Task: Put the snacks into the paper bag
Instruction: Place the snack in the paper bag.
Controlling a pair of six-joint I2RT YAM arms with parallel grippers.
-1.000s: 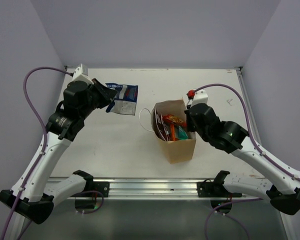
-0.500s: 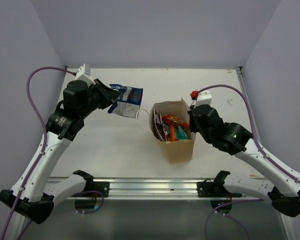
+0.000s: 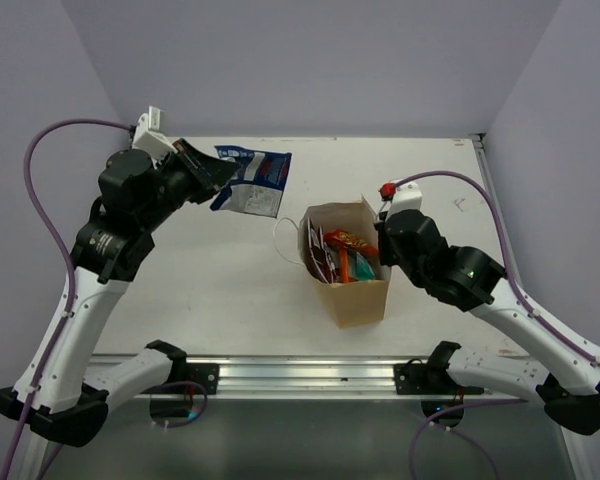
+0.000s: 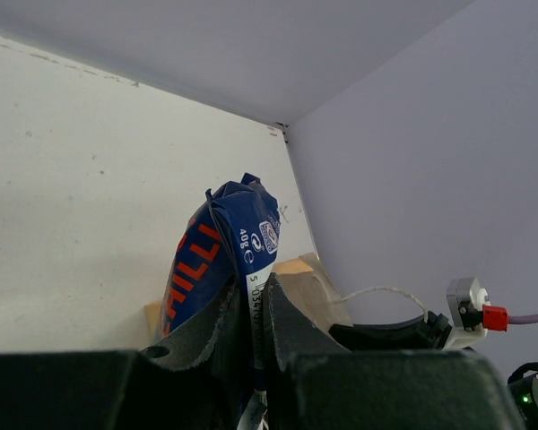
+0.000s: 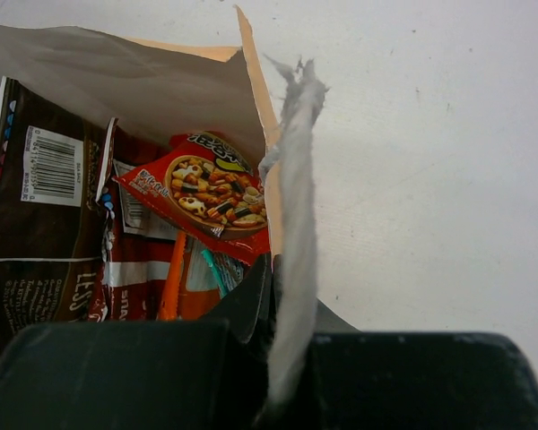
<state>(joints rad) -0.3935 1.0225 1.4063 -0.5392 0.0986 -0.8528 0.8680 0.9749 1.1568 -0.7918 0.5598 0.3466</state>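
Blue-white packet (image 3: 252, 180) (red lettering); tan bag (image 3: 360, 300); red packet (image 5: 202, 193); brown packet (image 5: 36, 233).

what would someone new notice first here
The blue-white snack packet pinched in the left gripper, at the far left of the table. Next, the tan paper bag standing open mid-table, stuffed with red, orange and brown packets, with the right gripper clamped on its right-hand wall.
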